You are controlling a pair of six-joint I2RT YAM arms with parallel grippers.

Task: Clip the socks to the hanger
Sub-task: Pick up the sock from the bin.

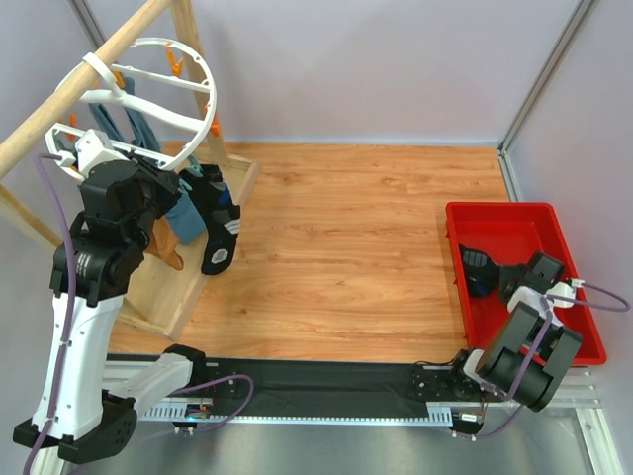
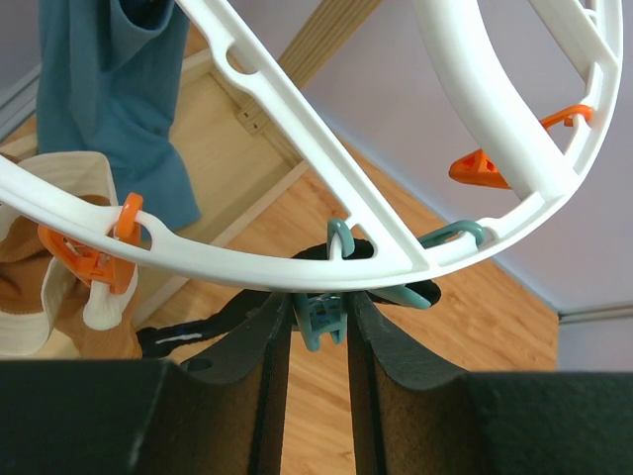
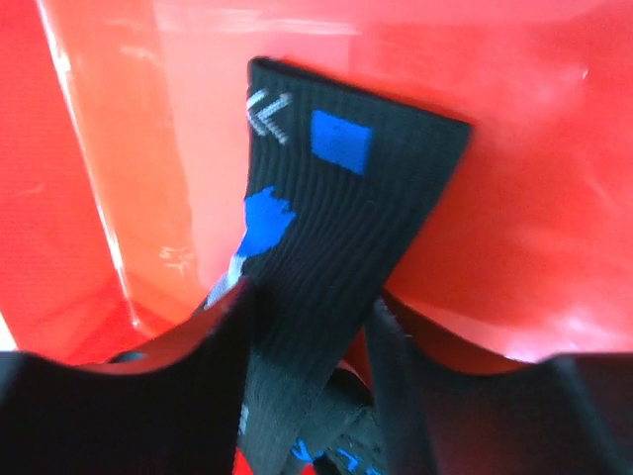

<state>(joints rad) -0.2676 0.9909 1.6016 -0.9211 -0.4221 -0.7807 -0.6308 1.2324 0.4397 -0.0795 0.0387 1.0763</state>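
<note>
The white ring hanger (image 1: 148, 94) hangs from a wooden rod at the far left. It also shows in the left wrist view (image 2: 326, 262). One black sock (image 1: 219, 226) hangs from it. My left gripper (image 1: 186, 181) is up under the ring. Its fingers (image 2: 252, 366) are closed on the handles of a teal clip (image 2: 322, 319). The second black sock (image 1: 479, 269) lies in the red bin (image 1: 554, 223). My right gripper (image 1: 510, 284) is down in the bin, closing on this sock (image 3: 326, 218). Its cuff with blue and white marks stands against the bin wall.
Teal-blue socks (image 1: 127, 119) and a tan sock (image 1: 164, 245) also hang from the ring, over a wooden stand base (image 1: 198, 277). Orange clips (image 2: 94, 262) sit around the ring. The sloping wooden rod (image 1: 69, 94) and stand legs are close around the left arm.
</note>
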